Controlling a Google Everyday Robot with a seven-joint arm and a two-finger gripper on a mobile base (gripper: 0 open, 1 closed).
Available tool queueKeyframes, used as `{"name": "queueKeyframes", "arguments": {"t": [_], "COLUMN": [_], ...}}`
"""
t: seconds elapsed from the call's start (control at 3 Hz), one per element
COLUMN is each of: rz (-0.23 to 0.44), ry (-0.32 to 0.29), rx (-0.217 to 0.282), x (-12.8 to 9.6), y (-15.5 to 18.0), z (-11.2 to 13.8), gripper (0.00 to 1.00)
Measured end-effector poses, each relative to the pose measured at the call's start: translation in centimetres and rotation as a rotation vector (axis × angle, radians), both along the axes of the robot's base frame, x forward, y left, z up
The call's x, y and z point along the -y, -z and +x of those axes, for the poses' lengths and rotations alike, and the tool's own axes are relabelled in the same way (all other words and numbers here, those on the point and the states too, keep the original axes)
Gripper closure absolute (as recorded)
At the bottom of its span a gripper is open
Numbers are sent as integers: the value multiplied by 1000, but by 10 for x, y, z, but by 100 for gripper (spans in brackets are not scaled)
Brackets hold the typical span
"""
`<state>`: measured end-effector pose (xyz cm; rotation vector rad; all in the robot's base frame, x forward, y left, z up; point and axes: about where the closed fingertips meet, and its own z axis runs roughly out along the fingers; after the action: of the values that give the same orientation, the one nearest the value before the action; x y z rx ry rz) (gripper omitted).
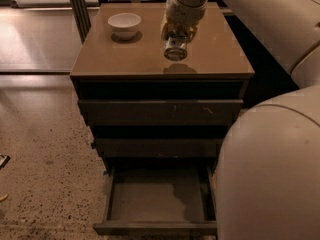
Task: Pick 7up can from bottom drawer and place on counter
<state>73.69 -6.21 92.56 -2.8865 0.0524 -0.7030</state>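
Observation:
My gripper [176, 36] reaches down from the top of the view and is shut on the 7up can [175, 48]. The can is tilted with one shiny end facing the camera. It hangs a little above the front part of the tan counter [125, 59]; its reflection shows on the slab just below it. The bottom drawer [157, 194] is pulled open and nothing shows inside it.
A white bowl [124, 24] stands at the counter's back left. The two upper drawers [160, 111] are shut. My arm's large pale shell [270, 169] fills the right side and hides the drawer's right edge. Speckled floor [45, 174] lies to the left.

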Motion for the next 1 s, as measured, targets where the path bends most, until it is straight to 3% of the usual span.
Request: {"name": "queueKeyframes", "arguments": {"t": [0.67,1.0], "rz": [-8,-26], "ry": [23,69], "rx": [11,-2], "x": [0,2], "y": [5,18], "z": [7,22], "gripper": [100,100]}}
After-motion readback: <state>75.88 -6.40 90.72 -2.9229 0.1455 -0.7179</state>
